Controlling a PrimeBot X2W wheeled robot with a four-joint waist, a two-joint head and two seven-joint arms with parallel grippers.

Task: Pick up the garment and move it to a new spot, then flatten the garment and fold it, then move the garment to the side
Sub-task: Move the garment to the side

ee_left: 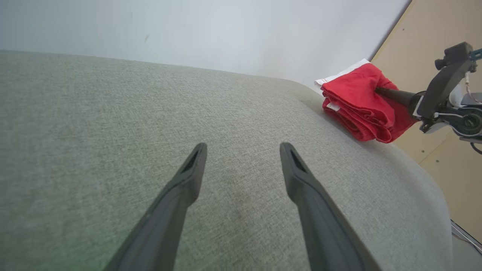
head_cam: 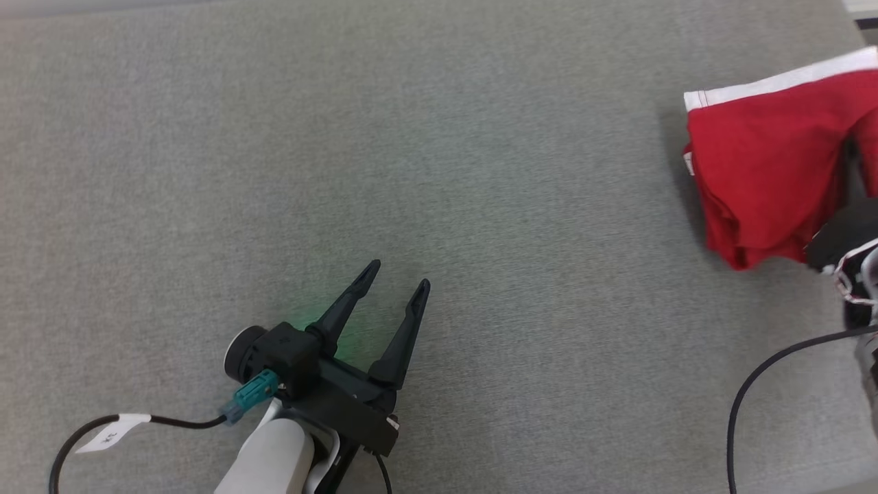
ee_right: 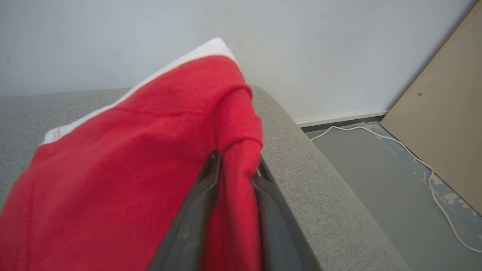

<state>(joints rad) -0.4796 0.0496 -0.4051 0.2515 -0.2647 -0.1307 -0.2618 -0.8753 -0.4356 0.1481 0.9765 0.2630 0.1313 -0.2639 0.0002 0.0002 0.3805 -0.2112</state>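
Observation:
The garment point(head_cam: 761, 171) is a red cloth with a white band, lying folded in a bunch at the far right of the grey upholstered surface point(head_cam: 439, 137). It also appears in the left wrist view as the garment point(ee_left: 357, 101). My right gripper point(ee_right: 237, 162) has a ridge of the garment point(ee_right: 124, 169) filling the narrow gap between its two fingers, close to the surface's right edge. Its dark wrist housing point(head_cam: 844, 237) sits against the cloth's near right side. My left gripper point(head_cam: 400, 274) hovers open and empty over bare fabric at the lower middle, far from the garment, its fingers spread wide point(ee_left: 244, 147).
The surface's rounded right edge point(ee_right: 301, 158) drops to a grey floor with a white cable point(ee_right: 414, 154). A wooden board point(ee_right: 444, 113) leans beyond it. A pale wall point(ee_left: 188, 26) backs the surface. A black cable point(head_cam: 754, 384) trails from the right arm.

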